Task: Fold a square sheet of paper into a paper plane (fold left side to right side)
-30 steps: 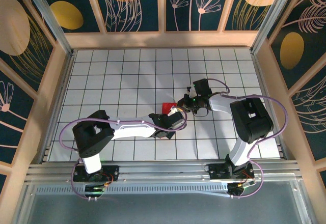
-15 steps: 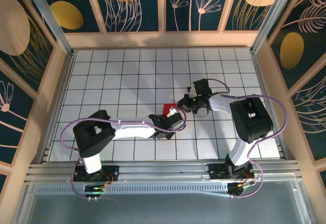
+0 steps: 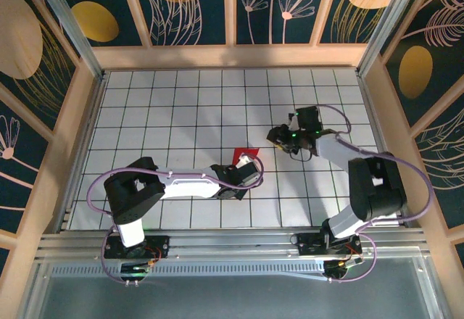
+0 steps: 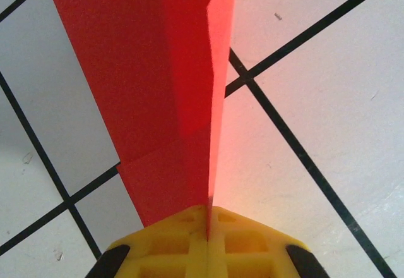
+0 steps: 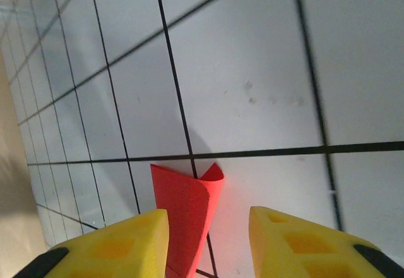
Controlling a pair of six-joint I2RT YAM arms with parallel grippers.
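White gridded table [image 3: 145, 116], walled by dark floral panels, carries one red thing: the paper [image 3: 241, 154], lying near the middle, already folded narrow and partly lifted off the tiles. From the left wrist it shows as layered flaps meeting along a raised edge [image 4: 164, 101], and from the right wrist its far end curls over loosely [image 5: 189, 221]. It looks thin, very light and limp, so it would likely sag or buckle if held far from a crease, slide easily on the smooth tiles, and take an unwanted wrinkle or tear under a hard squeeze. The doubled edge or a creased spine seems the safest place to pinch, close to where the next fold must run. The left gripper [image 4: 207, 218] is clamped fully together on the paper's near edge, yellow fingers [image 4: 177, 227] meeting with the sheet between them. The right gripper [image 3: 278, 135] stands partly parted, holding nothing, near the paper but apart from it.
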